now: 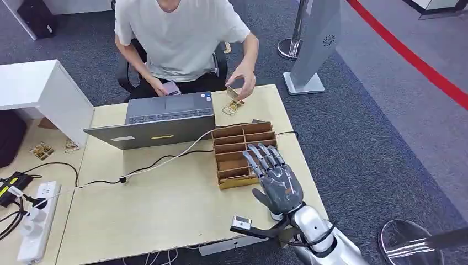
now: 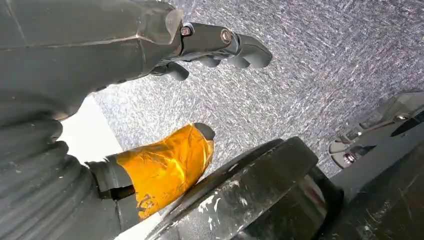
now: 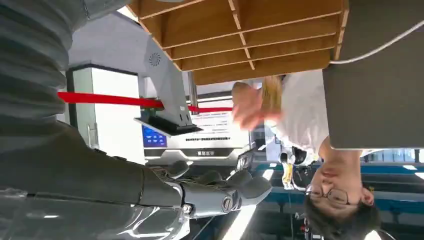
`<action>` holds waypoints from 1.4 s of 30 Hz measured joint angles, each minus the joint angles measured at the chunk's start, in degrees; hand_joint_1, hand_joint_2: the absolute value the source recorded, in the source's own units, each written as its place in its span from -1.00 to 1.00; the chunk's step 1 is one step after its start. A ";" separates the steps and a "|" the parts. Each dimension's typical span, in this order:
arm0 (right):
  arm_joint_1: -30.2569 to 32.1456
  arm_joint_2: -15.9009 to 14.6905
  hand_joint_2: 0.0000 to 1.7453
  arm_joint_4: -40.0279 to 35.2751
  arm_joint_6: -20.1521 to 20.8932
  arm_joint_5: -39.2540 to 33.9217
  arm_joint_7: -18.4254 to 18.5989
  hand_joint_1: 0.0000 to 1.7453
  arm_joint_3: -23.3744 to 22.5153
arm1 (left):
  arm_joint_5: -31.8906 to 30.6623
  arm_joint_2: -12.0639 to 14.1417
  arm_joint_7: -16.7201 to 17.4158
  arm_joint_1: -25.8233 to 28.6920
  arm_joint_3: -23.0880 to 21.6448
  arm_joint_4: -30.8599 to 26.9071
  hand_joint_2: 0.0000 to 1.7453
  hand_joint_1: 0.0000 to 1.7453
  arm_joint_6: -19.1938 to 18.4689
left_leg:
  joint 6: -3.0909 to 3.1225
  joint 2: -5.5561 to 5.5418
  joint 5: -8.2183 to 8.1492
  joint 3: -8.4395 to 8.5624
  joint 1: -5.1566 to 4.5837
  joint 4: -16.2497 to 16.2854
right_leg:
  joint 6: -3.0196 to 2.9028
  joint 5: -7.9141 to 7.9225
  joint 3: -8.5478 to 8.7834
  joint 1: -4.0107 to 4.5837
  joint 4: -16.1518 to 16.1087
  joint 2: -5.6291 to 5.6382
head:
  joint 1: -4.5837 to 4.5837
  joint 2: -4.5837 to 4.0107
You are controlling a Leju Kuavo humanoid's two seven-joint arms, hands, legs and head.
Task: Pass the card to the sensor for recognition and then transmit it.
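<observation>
Your card [image 1: 232, 91] is small, tan and patterned, pinched in the person's hand [image 1: 243, 83]. Your right hand [image 1: 274, 175] hovers empty, fingers spread, over the wooden organizer [image 1: 238, 148]. Your left hand [image 2: 150, 55] holds nothing, fingers held open.

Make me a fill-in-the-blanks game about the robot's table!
1. The robot's right hand hovers over the wooden ____ with compartments.
2. The person across the table is holding up a ____.
3. The laptop on the table is colored ____.
4. The robot's right hand holds ____.

Missing words: tray; card; grey; nothing
</observation>
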 joint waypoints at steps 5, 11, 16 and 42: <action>-0.53 1.73 1.00 1.73 0.13 -0.94 -0.02 -1.00 0.83 | -0.74 0.00 0.37 -0.13 0.00 0.00 1.00 -1.00 -0.13 | 0.00 0.00 0.00 0.00 0.00 0.00 | 0.00 0.00 0.00 0.00 0.00 0.00 | 0.00 0.00; -1.20 2.82 1.00 2.75 0.11 -1.79 0.17 -1.00 1.77 | -1.14 0.00 0.39 -0.30 0.00 0.00 1.00 -1.00 -0.35 | -0.05 0.00 0.03 0.01 0.01 0.00 | 0.00 0.00 0.00 0.01 0.01 0.00 | 0.00 0.00; -1.17 2.82 1.00 2.99 -0.02 -2.78 0.68 -1.00 1.90 | -1.18 0.00 0.50 -0.30 0.00 0.00 1.00 -1.00 -0.35 | -0.04 0.00 0.03 0.00 0.01 0.00 | 0.00 0.00 0.00 0.00 0.01 0.00 | 0.00 0.00; -0.42 2.82 1.00 4.85 0.11 -4.13 0.92 -1.00 1.64 | -1.57 0.00 1.09 -0.42 0.00 0.00 1.00 -1.00 -0.52 | -0.04 0.00 0.03 0.00 0.01 0.01 | 0.00 0.00 -0.01 0.01 0.01 0.00 | 0.00 0.00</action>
